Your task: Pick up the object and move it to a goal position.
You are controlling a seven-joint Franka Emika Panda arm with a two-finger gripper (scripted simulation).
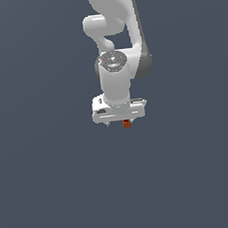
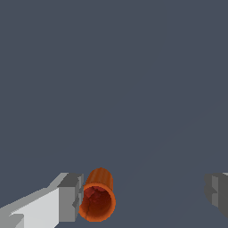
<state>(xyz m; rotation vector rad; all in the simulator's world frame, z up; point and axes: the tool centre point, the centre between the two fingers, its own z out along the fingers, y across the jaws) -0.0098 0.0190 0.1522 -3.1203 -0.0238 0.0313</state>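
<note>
Nothing else is standing anywhere around the white, rounded robot arm (image 1: 116, 60); it is hanging over a flat, dull slate-grey floor (image 1: 50, 193), and nothing is lying in its way. From the exterior view, the arm is pointing straight down, and its white, blocky gripper (image 1: 118, 121) is sitting low, with the small orange-red cup-like cylinder (image 1: 127, 124) peeking out just beneath its lower edge, towards the exterior view's right of the gripper's middle. Only a sliver of that cup is showing there, the rest being covered by the gripper body.

The wrist view is giving much more. The cup (image 2: 98, 196) is upright, its open mouth facing the camera and a darker, cracked-looking red inside showing. One grey fingertip (image 2: 71, 198) is sitting right against the cup's rim, seemingly touching it, while the other fingertip (image 2: 218, 192) is standing well apart across a wide gap. So the jaws are spread wide and are gripping nothing; the cup is between them, hard by one finger.

The far finger is being cut off at the frame's edge. Whether the cup is resting on the floor or hanging just above it, I cannot tell.
</note>
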